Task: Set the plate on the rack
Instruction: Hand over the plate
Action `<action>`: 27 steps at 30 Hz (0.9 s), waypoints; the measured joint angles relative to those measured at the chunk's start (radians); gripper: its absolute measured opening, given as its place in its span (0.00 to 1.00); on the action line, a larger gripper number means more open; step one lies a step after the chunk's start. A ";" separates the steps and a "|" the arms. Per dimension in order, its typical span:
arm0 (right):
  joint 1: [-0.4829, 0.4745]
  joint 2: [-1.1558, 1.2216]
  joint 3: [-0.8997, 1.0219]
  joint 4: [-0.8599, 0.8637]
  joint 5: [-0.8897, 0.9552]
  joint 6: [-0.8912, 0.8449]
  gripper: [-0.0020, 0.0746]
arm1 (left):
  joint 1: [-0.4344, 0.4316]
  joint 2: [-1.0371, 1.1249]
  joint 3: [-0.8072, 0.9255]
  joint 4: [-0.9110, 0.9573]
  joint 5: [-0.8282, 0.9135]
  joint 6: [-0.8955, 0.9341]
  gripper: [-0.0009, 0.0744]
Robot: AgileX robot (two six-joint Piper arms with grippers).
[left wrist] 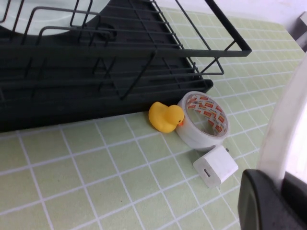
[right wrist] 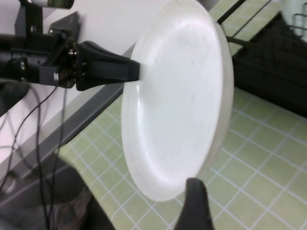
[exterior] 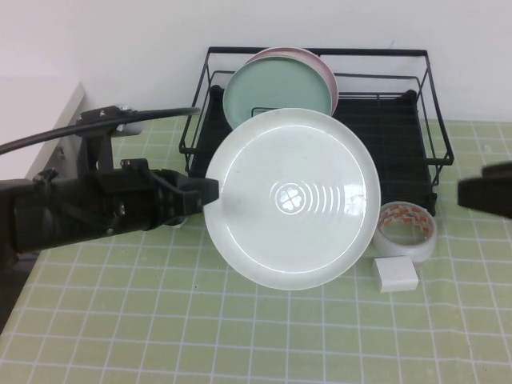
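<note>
The white plate (exterior: 292, 200) hangs in the air in front of the rack (exterior: 424, 104), tilted up with its face toward the high camera. My left gripper (exterior: 210, 192) is shut on the plate's left rim; the rim runs between the jaws in the left wrist view (left wrist: 288, 124). The black wire rack holds a mint green plate (exterior: 276, 88) and a pink plate (exterior: 324, 64) upright at its back left. My right gripper (exterior: 486, 196) is open and empty at the right edge, level with the plate. One of its fingers (right wrist: 194, 206) shows before the plate (right wrist: 177, 96).
A roll of tape (exterior: 406, 230), a white charger block (exterior: 396, 274) and a yellow rubber duck (left wrist: 165, 116) lie on the green grid mat by the rack's front right corner. A white box (exterior: 40, 120) stands at the far left.
</note>
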 joint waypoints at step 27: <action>0.217 0.561 -0.362 0.083 0.102 -0.161 0.54 | 0.000 -0.004 0.006 -0.039 0.026 0.163 0.01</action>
